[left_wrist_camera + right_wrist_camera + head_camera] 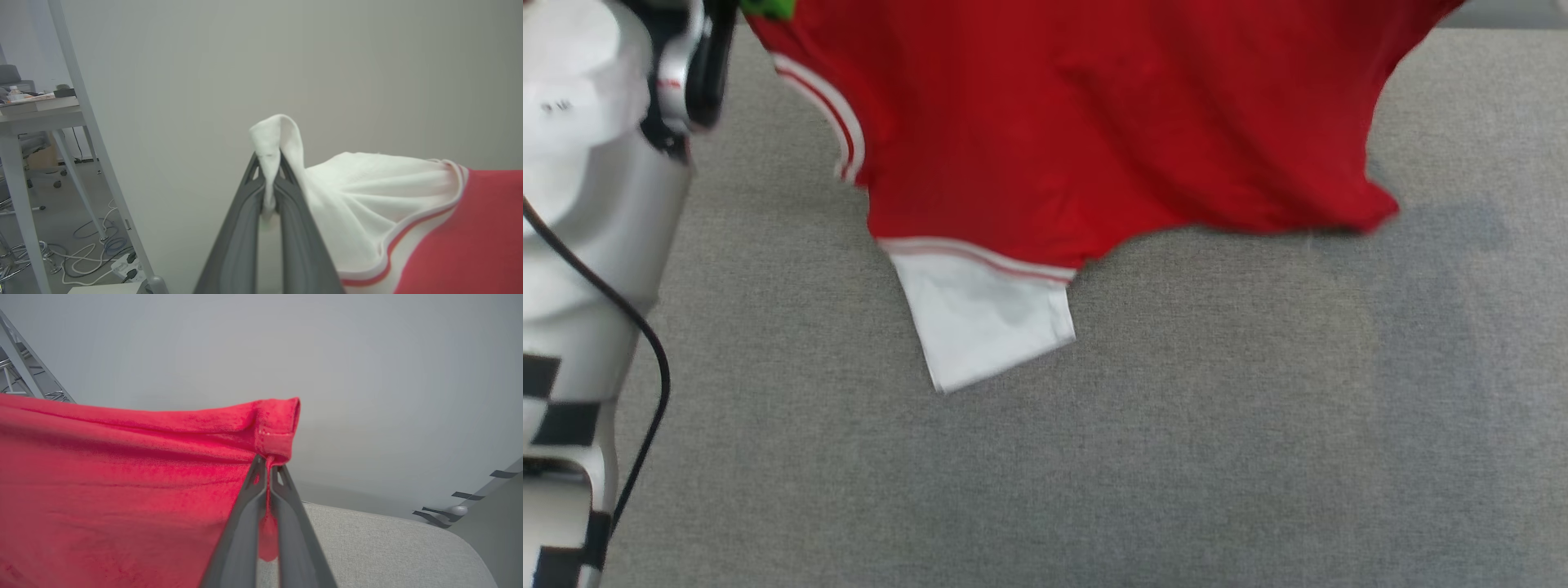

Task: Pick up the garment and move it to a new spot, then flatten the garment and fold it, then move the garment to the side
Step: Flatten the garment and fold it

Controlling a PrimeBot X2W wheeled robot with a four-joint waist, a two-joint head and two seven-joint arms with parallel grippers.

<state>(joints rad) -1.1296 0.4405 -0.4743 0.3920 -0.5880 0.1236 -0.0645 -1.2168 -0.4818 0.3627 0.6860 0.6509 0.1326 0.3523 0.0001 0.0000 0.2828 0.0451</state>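
Note:
The red garment (1094, 122) hangs across the top of the head view, lifted off the grey surface, with one white sleeve end (988, 322) drooping onto the cloth below. In the left wrist view my left gripper (269, 161) is shut on the other white sleeve end (273, 134), and the red body (482, 237) stretches away to the right. My right gripper (267, 461) is shut on a red hemmed corner (278, 424) in the right wrist view, the fabric (122, 477) pulled taut to the left. No printed numerals show.
A grey fabric-covered table (1094, 474) spreads below the shirt. My pale left forearm (580, 163) with a black cable rises at the head view's left edge. The left wrist view holds a plain wall, a white frame leg (94, 143), a desk and floor cables (94, 253).

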